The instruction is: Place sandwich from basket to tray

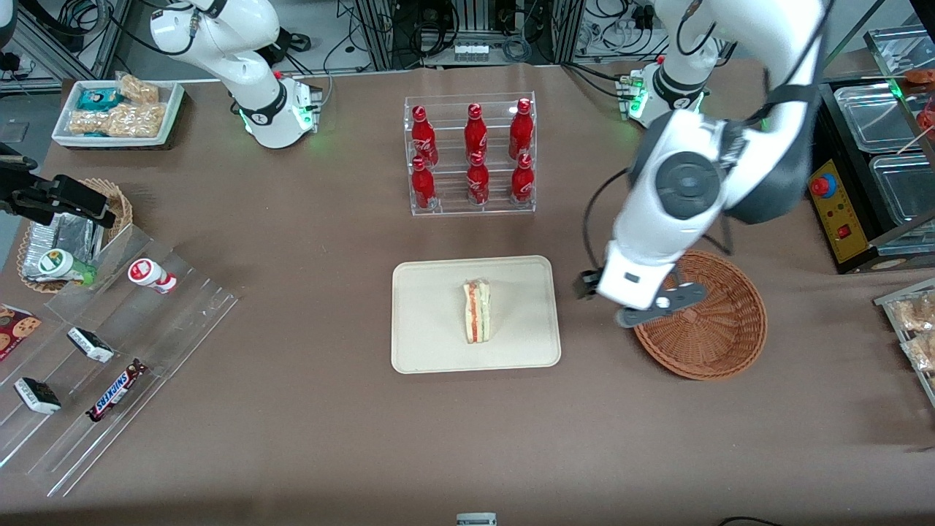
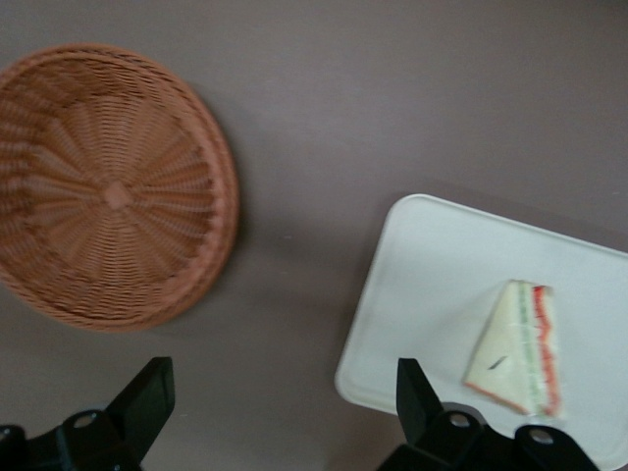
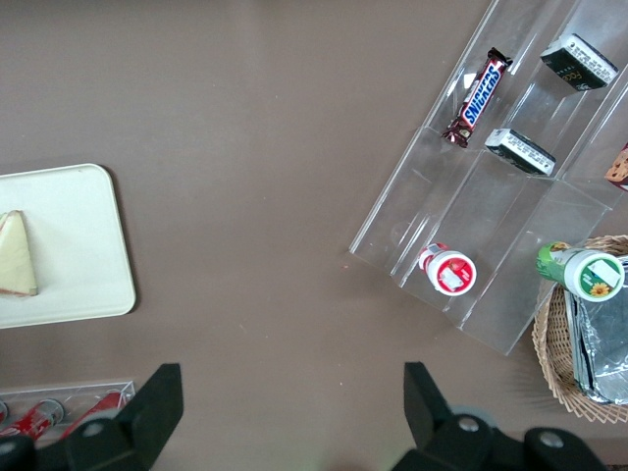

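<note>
The sandwich (image 1: 478, 312) lies on the cream-beige tray (image 1: 431, 343) in the middle of the table, its orange-red and green filling showing along one edge. It also shows in the left wrist view (image 2: 515, 346) on the tray (image 2: 422, 294). The round reddish-brown wicker basket (image 1: 712, 325) stands beside the tray toward the working arm's end and holds nothing (image 2: 108, 186). My left gripper (image 1: 643, 307) hangs above the table between tray and basket, over the basket's rim. Its fingers (image 2: 147, 397) are spread wide with nothing between them.
A clear rack of red cola bottles (image 1: 471, 155) stands farther from the front camera than the tray. A clear stepped display with snack bars (image 1: 109, 351) and a small wicker basket of foil packets (image 1: 66, 234) lie toward the parked arm's end. A white snack tray (image 1: 117, 109) is there too.
</note>
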Action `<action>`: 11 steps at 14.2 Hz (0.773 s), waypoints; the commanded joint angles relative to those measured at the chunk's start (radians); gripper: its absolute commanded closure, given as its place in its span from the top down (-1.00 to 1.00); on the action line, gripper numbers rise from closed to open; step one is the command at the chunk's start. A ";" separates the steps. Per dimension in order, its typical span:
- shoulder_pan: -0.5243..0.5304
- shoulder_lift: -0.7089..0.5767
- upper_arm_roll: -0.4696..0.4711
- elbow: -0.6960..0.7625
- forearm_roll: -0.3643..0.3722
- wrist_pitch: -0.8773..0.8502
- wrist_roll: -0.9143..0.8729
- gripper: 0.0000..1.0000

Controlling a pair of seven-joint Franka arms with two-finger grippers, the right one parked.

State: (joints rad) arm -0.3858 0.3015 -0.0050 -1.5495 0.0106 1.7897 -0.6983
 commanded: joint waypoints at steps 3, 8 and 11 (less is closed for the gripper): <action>0.141 -0.125 -0.021 -0.101 -0.004 -0.044 0.192 1.00; 0.336 -0.218 -0.113 -0.098 -0.011 -0.116 0.474 1.00; 0.384 -0.280 -0.101 -0.092 -0.012 -0.177 0.670 1.00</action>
State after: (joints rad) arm -0.0338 0.0827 -0.0963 -1.6177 0.0069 1.6451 -0.1376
